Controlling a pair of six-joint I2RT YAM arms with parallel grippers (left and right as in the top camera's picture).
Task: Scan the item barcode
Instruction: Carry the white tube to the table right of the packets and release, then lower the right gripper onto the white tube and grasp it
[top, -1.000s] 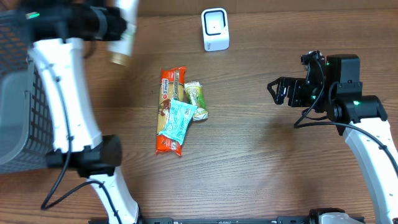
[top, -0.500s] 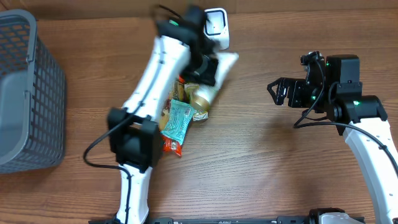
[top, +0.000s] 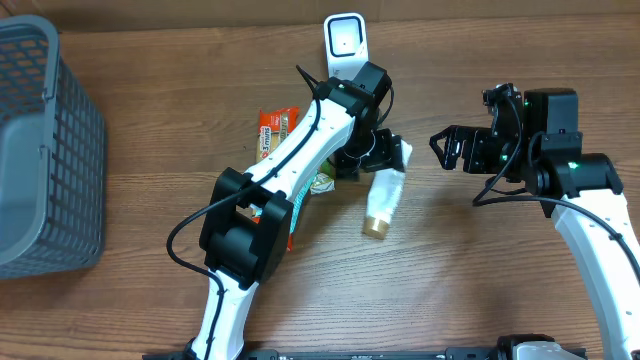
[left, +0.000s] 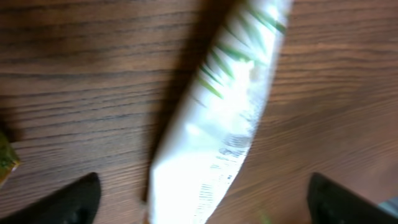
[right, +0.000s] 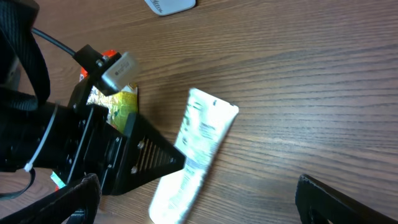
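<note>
Black and spread wide, the left gripper (top: 380, 150) holds nothing. Half a second ago it was clamped shut on the white tube (top: 384, 193) and carried it up close to the scanner (top: 346, 46). Now it has let go. In the left wrist view the tube lies flat on the wooden table (top: 470, 270) directly under the hand, between the two dark fingertips (left: 74, 196) and clear of both. Its crimped end is just below the gripper and its gold cap points away, toward the near edge of the table.

Some fine print shows on the tube's upper side, but it is too blurred to tell whether that is the barcode. The scanner stands beyond the hand at the far edge, well apart from the tube. On the hand's other side, partly under the arm, lie the snack packets (top: 275, 128).

The right gripper (top: 447, 148) hangs further out, also wide open and empty, with the tube near it but not between its fingers.

As I judge it, the tube has been dropped or set down short of the scanner. Nothing here shows that a scan registered. The tube will probably have to be picked up again, perhaps by the right gripper, and turned with its code toward the scanner.
</note>
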